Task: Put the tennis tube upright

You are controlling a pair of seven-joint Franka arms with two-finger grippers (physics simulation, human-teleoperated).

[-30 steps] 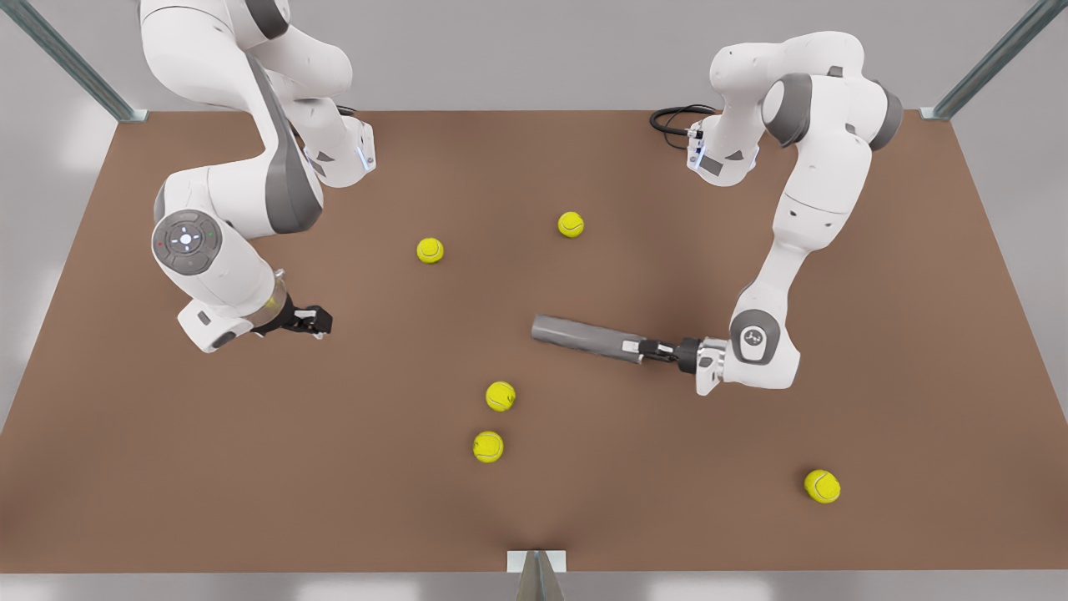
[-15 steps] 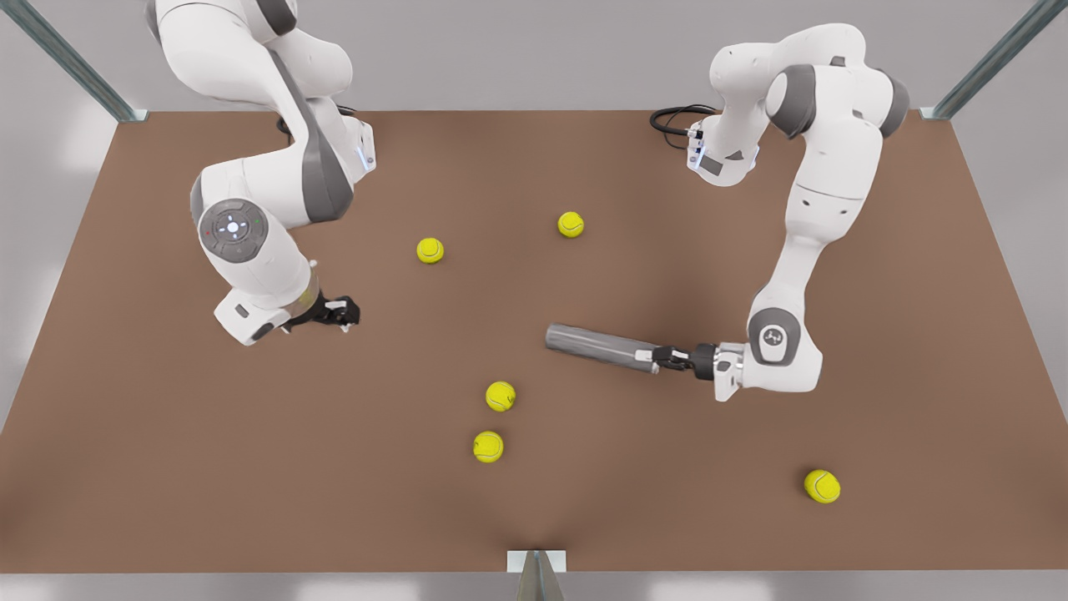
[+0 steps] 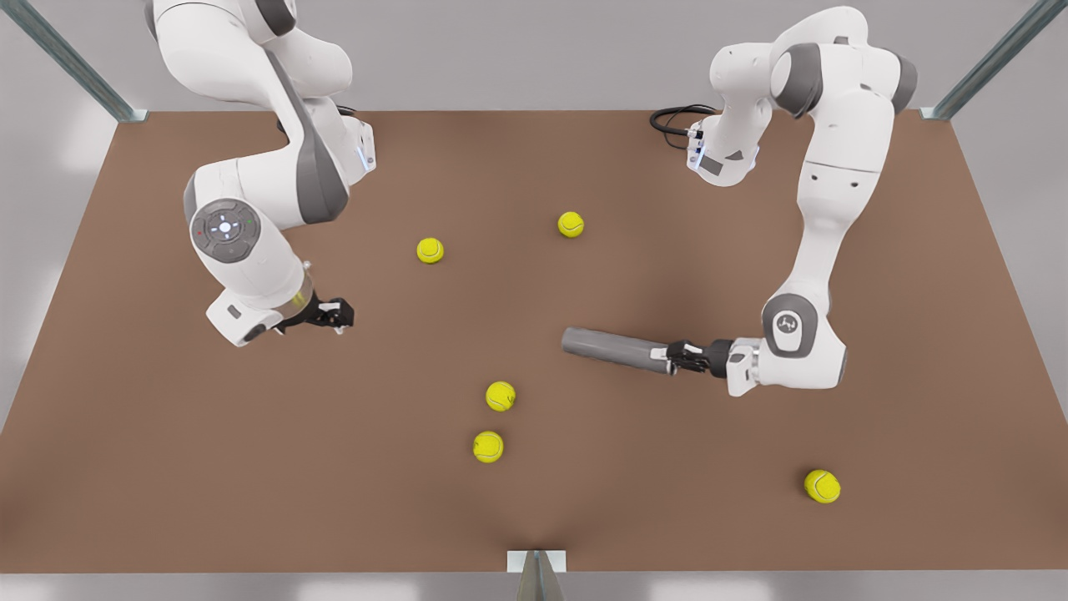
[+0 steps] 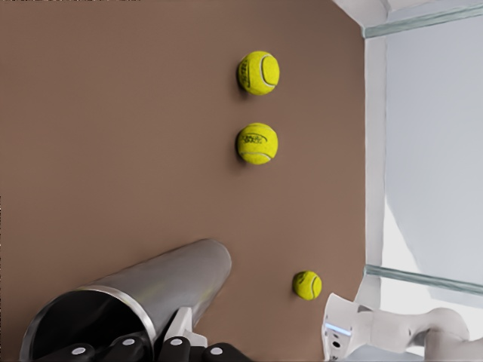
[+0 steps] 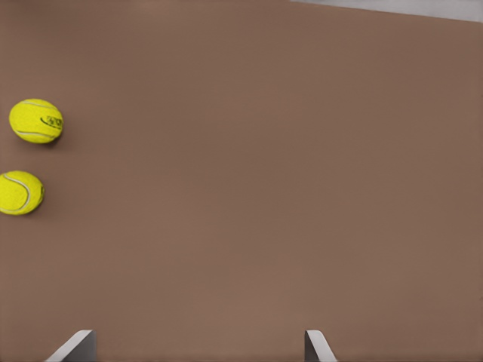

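**Tube lying flat, gripped at its open end**

Fingers (image 4: 175, 348) of the left gripper (image 3: 677, 357) clamp the rim of the tube (image 3: 616, 349): in the left wrist view one finger sits inside the open mouth and another outside the wall, pinching the lighter rim between them. The tube (image 4: 143, 298) is grey and metallic, and it lies on its side on the brown tabletop (image 3: 751, 209), not upright. In the front view it stretches from the gripper toward the front view's left, its closed end pointing at the middle of the tabletop, its open end at the gripper. The left arm reaches in from the front view's right, wrist low and nearly level with the tube.

The right gripper (image 3: 334, 314) hangs over the tabletop on the front view's left, well apart from the tube. Its two finger tips (image 5: 74, 347) stand wide apart in the right wrist view, with bare tabletop between them, grasping nothing. This arm waits.

Five yellow-green balls lie scattered. Two sit close together in front of the tube, one (image 3: 501, 396) just behind the other (image 3: 488, 446); the right wrist view sees this pair too. Two more lie farther back, one (image 3: 430, 250) toward the right gripper and one (image 3: 571, 224) nearer the middle. The fifth (image 3: 822, 486) rests alone near the front edge on the front view's right. None touches the tube.
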